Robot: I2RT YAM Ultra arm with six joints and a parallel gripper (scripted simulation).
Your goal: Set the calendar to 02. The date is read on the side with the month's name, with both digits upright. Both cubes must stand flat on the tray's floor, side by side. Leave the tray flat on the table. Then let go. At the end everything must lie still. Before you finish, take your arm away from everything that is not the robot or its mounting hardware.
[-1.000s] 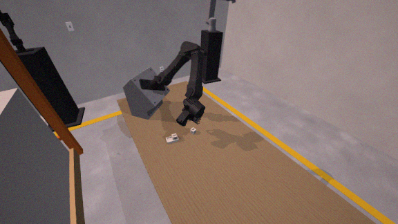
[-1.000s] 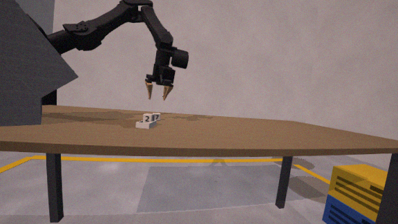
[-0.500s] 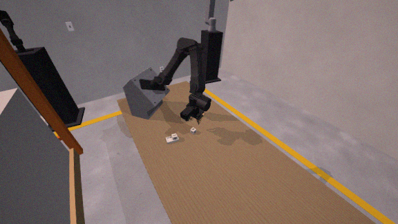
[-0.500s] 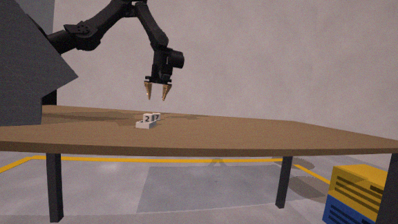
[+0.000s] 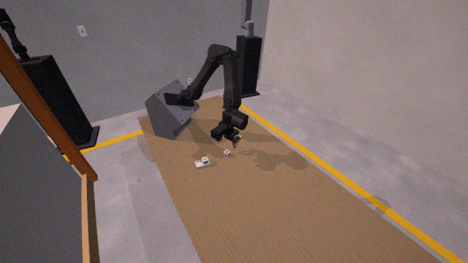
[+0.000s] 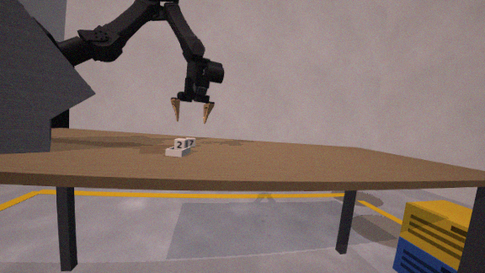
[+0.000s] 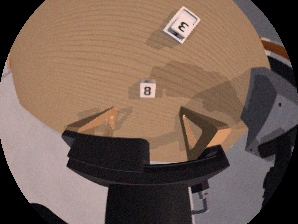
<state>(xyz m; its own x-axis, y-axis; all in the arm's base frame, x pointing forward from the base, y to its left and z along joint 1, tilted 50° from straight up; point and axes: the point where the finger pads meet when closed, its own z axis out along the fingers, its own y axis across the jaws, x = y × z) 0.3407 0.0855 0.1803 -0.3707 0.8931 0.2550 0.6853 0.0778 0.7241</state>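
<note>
The tray (image 5: 199, 165) (image 6: 176, 152) (image 7: 171, 34) rests flat on the table (image 5: 244, 203) (image 6: 295, 164) (image 7: 65, 60). One cube (image 5: 205, 161) (image 6: 179, 144) (image 7: 183, 25) stands in one end of it, a 2 on the side facing the exterior view and a 3 on top. The loose cube (image 5: 227, 153) (image 6: 191, 142) (image 7: 147, 90) sits on the table just beside the tray, apart from it, showing a 7 in the exterior view and an 8 on top. The month's name is not legible, so the reading side cannot be confirmed. The step in hand is judged to be picking up the loose cube. For this, the claw should be centred over it, the fingers squared to two opposite faces, lowered straight down and closed gently, with the 0 located before the cube is turned and seated in the free end. A skewed grip could twist the cube; a low finger could knock the tray. The claw (image 5: 230, 140) (image 6: 191, 122) (image 7: 147, 110) is fully open above the table, holds nothing and touches nothing.

The gripper (image 5: 227, 141) (image 6: 191, 122) (image 7: 147, 110), black with tan tapered fingers, stands open wider than half a second ago, its fingertips farther apart in the exterior view. Compared with a second ago, the black jointed arm's round wrist housing (image 5: 236, 118) (image 6: 215, 72) sits slightly farther left in the exterior frame, and higher and rightward in the top frame.
</note>
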